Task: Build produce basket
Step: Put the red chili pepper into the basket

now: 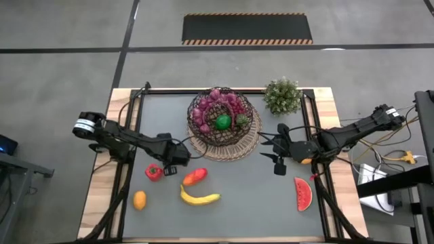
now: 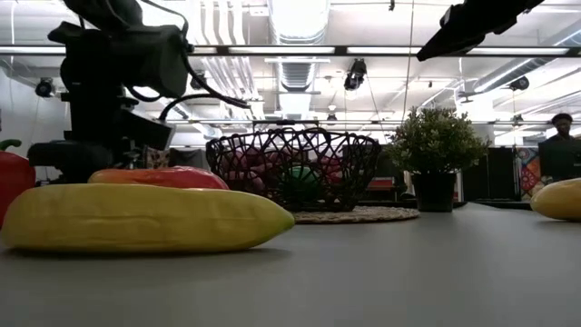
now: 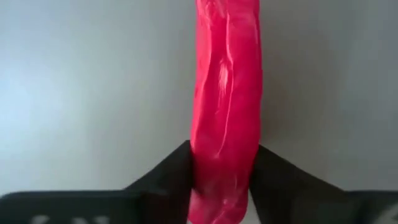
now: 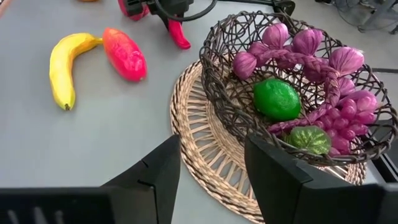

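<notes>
The dark wire basket [image 1: 222, 116] stands on its tan woven mat [image 1: 230, 150] at the far middle of the table. It holds purple grapes [image 4: 336, 62], a green lime [image 4: 277, 98] and another green piece [image 4: 310, 139]. My left gripper [image 1: 178, 157] is left of the mat and shut on a slender red pepper [image 3: 227, 93]. My right gripper [image 1: 274, 154] is open and empty just right of the mat. A red bell pepper [image 1: 154, 171], a red-orange piece [image 1: 194, 177], a banana [image 1: 199, 198], an orange piece [image 1: 139, 200] and a watermelon slice [image 1: 303, 194] lie on the table. My left gripper pinches the slender red pepper between its two fingers [image 3: 174, 171], one on each long side near one end [image 3: 217, 186]. The pepper runs on forward, along the fingers. In the right wrist view it slants down from the gripper [image 4: 179, 34]. Whether its tip touches the table, I cannot tell.
A bushy green potted plant [image 1: 282, 96] stands at the far right, beside the basket. Bare grey table lies between the banana and the watermelon slice. A person stands in the room behind, at the right of the low view [image 2: 561, 145].
</notes>
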